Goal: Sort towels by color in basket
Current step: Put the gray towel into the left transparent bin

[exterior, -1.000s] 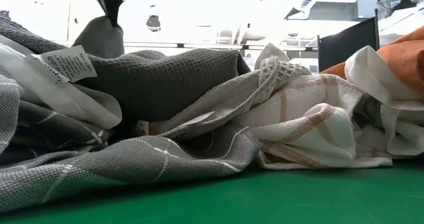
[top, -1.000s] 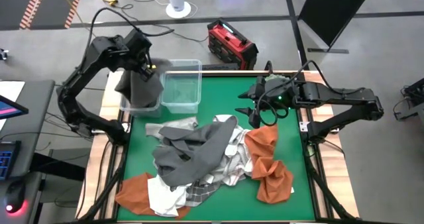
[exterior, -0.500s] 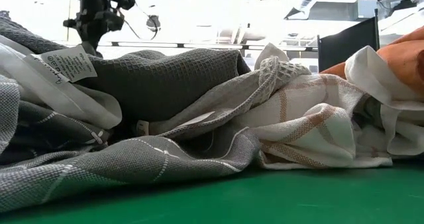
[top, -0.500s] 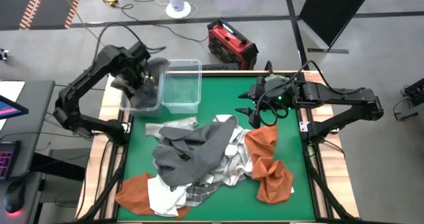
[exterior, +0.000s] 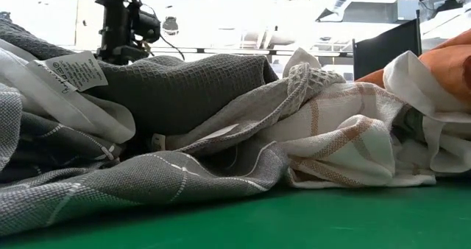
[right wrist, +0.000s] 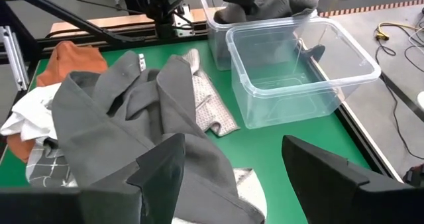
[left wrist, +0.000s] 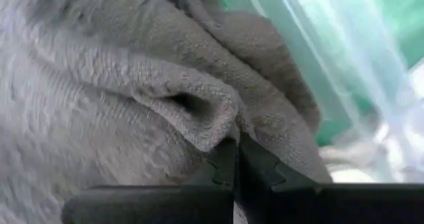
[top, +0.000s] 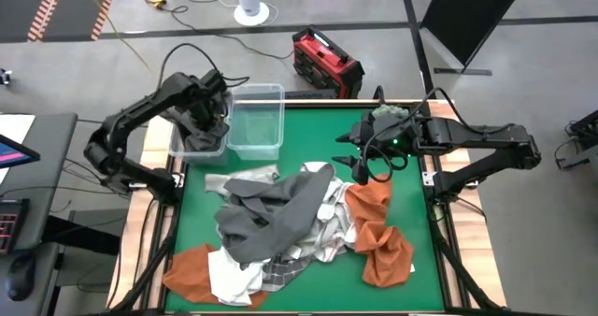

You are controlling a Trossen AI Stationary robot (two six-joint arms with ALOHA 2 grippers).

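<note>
While the left gripper (top: 217,110) is at about rim height over the outer clear bin (top: 177,144) at the table's far left corner, its fingers are pinched tight on a fold of dark grey towel (left wrist: 165,105). The left wrist view shows the cloth bunched right against the closed tips, bin wall just beyond. My read: it's at the drop point for the grey pile and hasn't let go yet; release comes next.

The second clear bin (top: 257,120) touches the first on its inner side and looks empty, presumably kept for another colour.

The right gripper (top: 357,157) hangs over the far right part of the green mat (top: 308,134), fingers spread wide, nothing between them. It points toward the heap, just beside the rust-orange towel (top: 378,227), so it's probably staged for the next pick and out of the left arm's way.

Rest of the towels are unsorted, in one tangled heap mid-table:
- big dark grey towel on heap (top: 271,213) on top
- checked light towel (top: 322,232) under and beside it
- white towel (top: 229,277) at the near left edge
- second rust-orange piece (top: 187,267) touching that white one

The layers overlap a lot, so pulling one is likely to drag its neighbours. The grey one on top is the cleanest next grab.
</note>
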